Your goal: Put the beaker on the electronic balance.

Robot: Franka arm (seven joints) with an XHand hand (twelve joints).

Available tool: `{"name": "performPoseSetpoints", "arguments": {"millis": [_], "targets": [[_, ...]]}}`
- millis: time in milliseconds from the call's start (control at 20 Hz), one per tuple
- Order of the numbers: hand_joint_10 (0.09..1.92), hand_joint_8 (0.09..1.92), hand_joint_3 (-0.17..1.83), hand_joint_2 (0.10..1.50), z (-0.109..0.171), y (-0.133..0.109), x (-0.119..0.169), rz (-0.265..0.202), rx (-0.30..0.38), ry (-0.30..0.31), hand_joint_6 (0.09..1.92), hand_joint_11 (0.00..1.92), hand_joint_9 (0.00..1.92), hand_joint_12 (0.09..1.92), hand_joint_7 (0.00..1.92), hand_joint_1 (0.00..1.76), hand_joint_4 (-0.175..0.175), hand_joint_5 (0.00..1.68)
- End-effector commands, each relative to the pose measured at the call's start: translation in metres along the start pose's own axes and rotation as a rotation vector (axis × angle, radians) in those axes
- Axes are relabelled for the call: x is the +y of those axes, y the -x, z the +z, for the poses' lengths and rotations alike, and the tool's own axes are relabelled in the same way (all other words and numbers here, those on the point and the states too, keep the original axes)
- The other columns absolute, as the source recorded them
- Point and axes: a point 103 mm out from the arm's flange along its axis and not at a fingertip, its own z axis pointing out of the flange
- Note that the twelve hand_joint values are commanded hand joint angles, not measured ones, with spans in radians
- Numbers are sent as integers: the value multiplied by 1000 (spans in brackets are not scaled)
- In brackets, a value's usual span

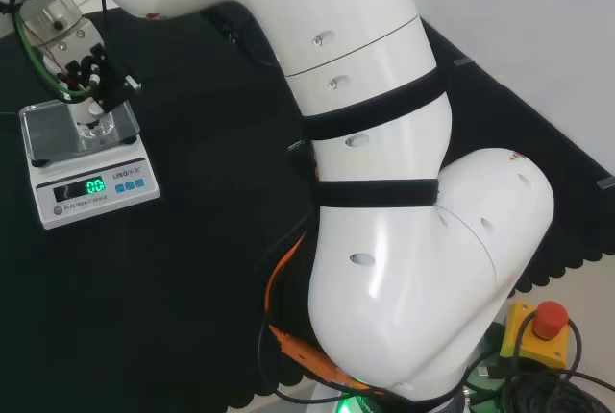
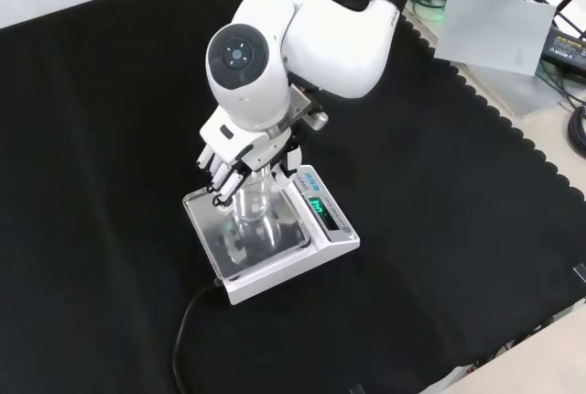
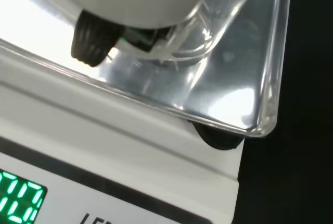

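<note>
The black and white hand (image 2: 240,158) curls its fingers (image 2: 222,183) round the clear glass beaker (image 2: 254,213), held just above the white electronic balance's (image 2: 322,247) steel pan (image 2: 207,226), near its centre in the front view.

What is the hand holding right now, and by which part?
The hand has its fingers curled round the upper wall of the clear beaker, which is held just above the pan of the electronic balance.

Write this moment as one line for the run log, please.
phase: placing | hand: fingers curled round beaker | beaker: upright just above electronic balance pan | release: not yet done
</note>
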Motion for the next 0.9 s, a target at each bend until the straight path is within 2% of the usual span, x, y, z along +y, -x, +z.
{"name": "performPoseSetpoints", "arguments": {"millis": [50,250,350,400,500,600,650,700,900], "targets": [[745,787,655,417,-2,1,-1,-2,-8,5,561,406,641,1389,459,1075,4,262],[880,762,457,448,-4,4,-2,-16,-25,1,183,72,321,1484,129,916,0,90],[890,557,341,464,-5,5,-3,-21,-36,-3,87,16,174,1412,33,831,10,24],[799,355,272,481,-6,6,-4,-26,-41,-13,87,7,98,1224,15,793,19,11],[490,98,157,515,-7,8,-6,-30,-38,-20,87,1,24,674,3,719,35,2],[235,87,84,541,-10,10,-8,-28,-45,-29,87,0,4,231,0,673,44,0],[158,87,64,549,-13,12,-10,-29,-46,-28,87,0,1,116,0,662,47,0],[115,87,53,553,-16,15,-13,-28,-43,-25,87,0,0,87,0,656,48,0],[87,87,41,558,-36,33,-25,-5,-42,-9,87,0,1,87,0,650,50,0]]}}
